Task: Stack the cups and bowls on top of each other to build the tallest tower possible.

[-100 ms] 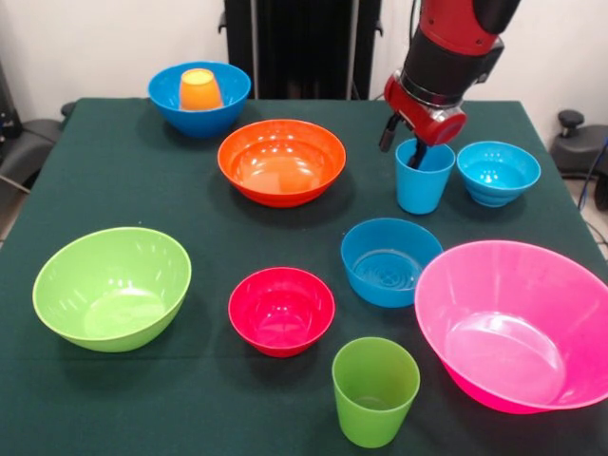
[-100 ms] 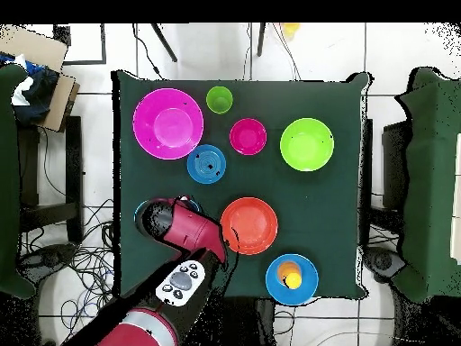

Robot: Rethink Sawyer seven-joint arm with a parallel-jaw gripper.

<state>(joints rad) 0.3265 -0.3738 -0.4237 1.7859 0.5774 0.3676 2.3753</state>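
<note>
Here the light blue cup [image 1: 423, 177] stands upright right under the gripper [image 1: 404, 144], mouth up. One dark finger dips inside its rim and the other hangs outside the wall on the side toward the orange bowl [image 1: 281, 161], so the jaws straddle the cup's wall; I cannot tell whether they have closed on it yet. I judge the cup light, stiff and slick, being glossy plastic, so a pinch across the thin rim should lift it easily but could let it swing or slip if the squeeze is weak. The wall just below the rim looks like the sound place to hold.

The small turquoise bowl [image 1: 498, 172] sits just beside the cup, on the gripper's other side from the orange bowl. Nearer the camera than the gripper lie the medium blue bowl [image 1: 389, 261] and the large pink bowl [image 1: 513, 323], then the small red bowl [image 1: 281, 310] and the green cup [image 1: 374, 390]. Well off past the orange bowl are the lime green bowl [image 1: 111, 288] and the large blue bowl [image 1: 199, 97], which holds the orange cup [image 1: 199, 90] upside down.

The arm [image 1: 448, 47] comes down steeply from above, its red wrist tilted slightly over the cup. In the overhead view, it hides the cup.
</note>
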